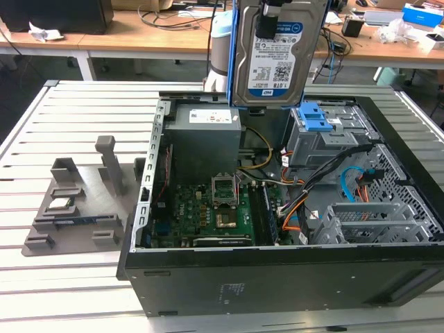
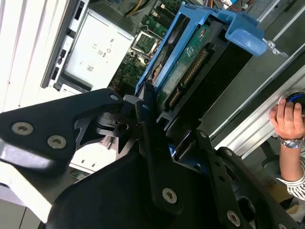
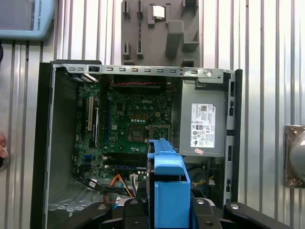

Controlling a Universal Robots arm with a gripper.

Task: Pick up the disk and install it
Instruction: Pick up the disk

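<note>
Slatted metal table (image 1: pixel 69 277) under me, benches behind, and an open case (image 1: pixel 277 284) lying on its side. I have my gripper (image 2: pixel 159 126) pinched on the disk (image 1: pixel 277 62), one finger flat over its label. The disk hangs upright above the back of the case, clear of everything inside.

By my reckoning the pick-up is done and this is the carry: lifted, not yet seated. Installing it should call for the blue rails (image 3: pixel 167 191) to be square with the drive cage (image 1: pixel 319 142), and for staying clear of the loose cables (image 1: pixel 298 208) beside the cage.

The case holds a green board (image 1: pixel 208 208) across its floor, a grey power supply (image 1: pixel 205 135) at the back on the exterior view's left, and the cage with its blue latch (image 1: pixel 316 116) on the exterior view's right. I cannot tell whether the cage slot is free. Beside the case, a grey holder (image 1: pixel 76 229) carries a small chip (image 1: pixel 61 203).
</note>
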